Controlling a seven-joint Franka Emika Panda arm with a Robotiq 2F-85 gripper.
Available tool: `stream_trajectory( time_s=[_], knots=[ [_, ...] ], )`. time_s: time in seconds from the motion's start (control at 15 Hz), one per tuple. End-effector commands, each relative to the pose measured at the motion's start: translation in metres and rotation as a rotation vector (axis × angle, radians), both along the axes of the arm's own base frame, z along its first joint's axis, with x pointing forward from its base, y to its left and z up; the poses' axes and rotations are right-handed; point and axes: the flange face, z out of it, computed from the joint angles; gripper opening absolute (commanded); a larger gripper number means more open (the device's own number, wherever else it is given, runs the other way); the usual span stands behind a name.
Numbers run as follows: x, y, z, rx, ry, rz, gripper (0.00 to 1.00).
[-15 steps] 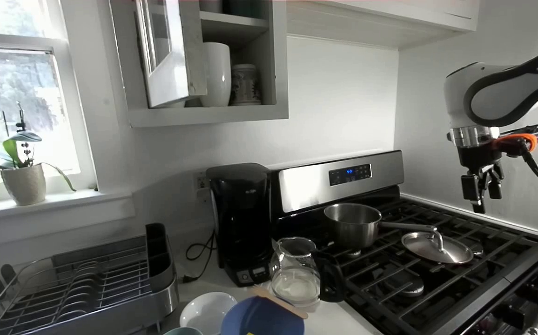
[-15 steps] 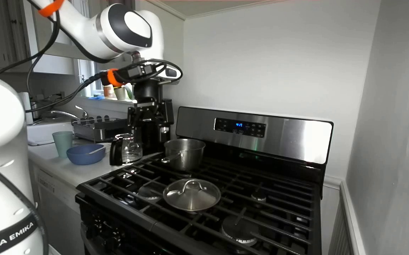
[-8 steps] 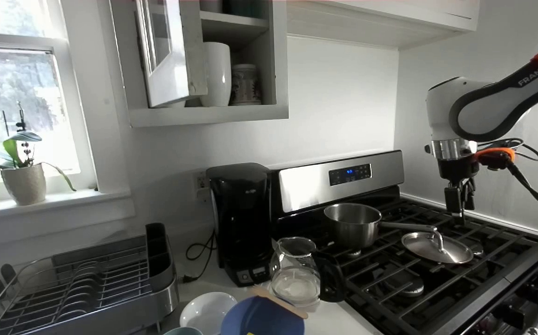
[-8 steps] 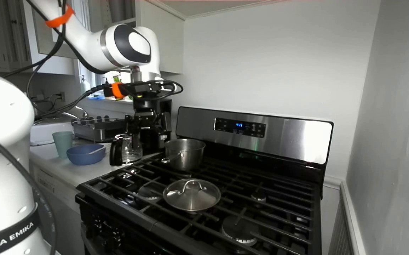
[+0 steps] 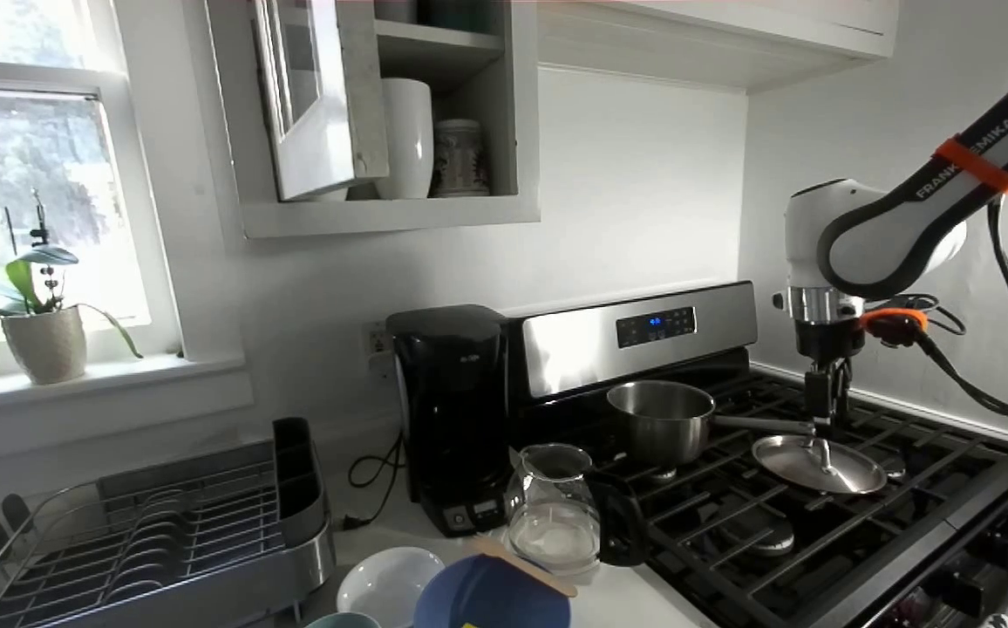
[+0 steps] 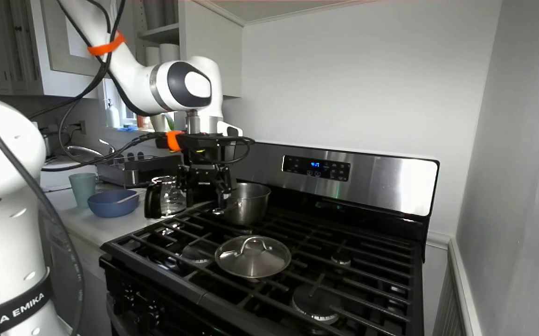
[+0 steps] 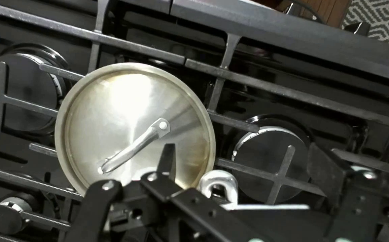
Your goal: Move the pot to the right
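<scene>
Can see the pot (image 5: 665,440) right of centre in an exterior view, on the stove (image 5: 827,541), long handle (image 5: 757,424) pointing right toward the gripper (image 5: 827,419); in the wrist view, below centre, find fingers (image 7: 168,161) spread either side of its tip (image 7: 218,176); would guess at pinching next

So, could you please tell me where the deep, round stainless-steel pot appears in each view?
In an exterior view: the pot, right of centre, below mid-height.
In an exterior view: the pot, slightly left of centre, just below mid-height.
In the wrist view: only the looped end of its handle, low, slightly right of centre; its body does not show.
Shared landmark: the shiny, round steel lid.
</scene>
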Motion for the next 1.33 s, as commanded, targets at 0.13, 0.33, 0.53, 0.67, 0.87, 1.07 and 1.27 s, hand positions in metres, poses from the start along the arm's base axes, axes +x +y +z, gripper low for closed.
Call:
stream_trajectory(
  time_s=[0.13, 0.33, 0.53, 0.67, 0.87, 1.07, 1.27],
  knots=[
    [0.032, 0.004, -0.013, 0.078, -0.037, 0.034, 1.0],
    [0.048, 0.008, -0.013, 0.107, -0.093, 0.022, 1.0],
    [0.061, 0.011, -0.013, 0.116, -0.133, 0.009, 1.0],
    [0.068, 0.01, -0.014, 0.115, -0.153, -0.002, 1.0],
    [0.075, 0.008, -0.017, 0.1, -0.168, -0.004, 0.76],
    [0.079, 0.007, -0.021, 0.102, -0.172, -0.003, 0.5],
    [0.082, 0.007, -0.025, 0.097, -0.172, -0.002, 0.3]
  ],
)
